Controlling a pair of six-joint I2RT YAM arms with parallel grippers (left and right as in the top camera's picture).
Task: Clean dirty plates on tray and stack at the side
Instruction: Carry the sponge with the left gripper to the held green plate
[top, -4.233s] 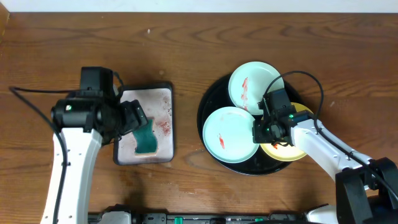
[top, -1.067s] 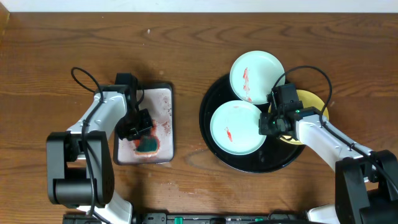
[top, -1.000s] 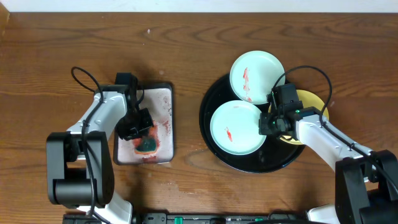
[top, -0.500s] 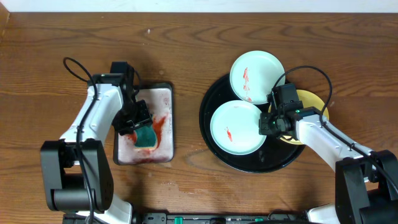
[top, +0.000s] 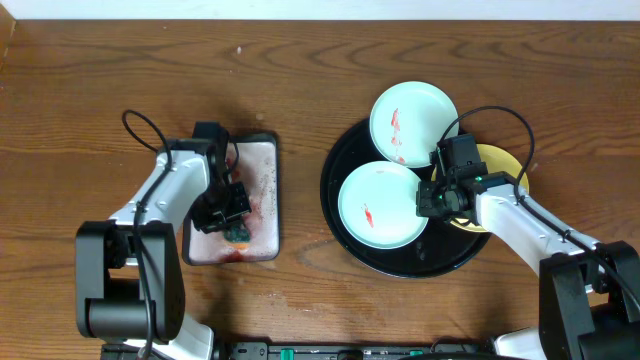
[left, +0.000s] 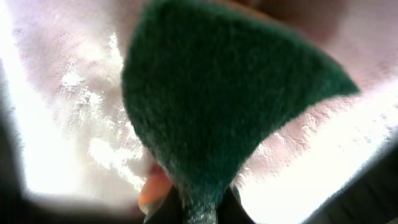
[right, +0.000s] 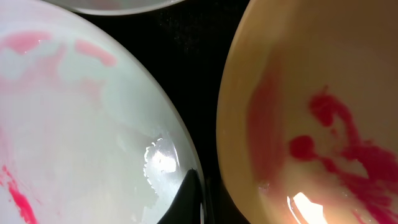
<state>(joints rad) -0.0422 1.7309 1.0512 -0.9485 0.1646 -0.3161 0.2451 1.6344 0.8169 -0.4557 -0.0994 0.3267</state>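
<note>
On the black tray lie two pale plates with red smears, one in front and one behind. A yellow plate lies mostly hidden under my right arm. My right gripper is shut on the right rim of the front pale plate, with a dark finger lying on that rim. Right beside it is the red-smeared yellow plate. My left gripper is shut on the green sponge, pressing it onto the silver tray. The sponge fills the middle of the left wrist view.
The silver tray's wet, red-stained surface lies under the sponge. Brown wooden table surrounds both trays. A black cable loops off the left arm, and another arcs over the yellow plate.
My left gripper has slid the sponge toward the near end of the silver tray, and the sponge looks more squashed. The right gripper and the plates have not moved.
</note>
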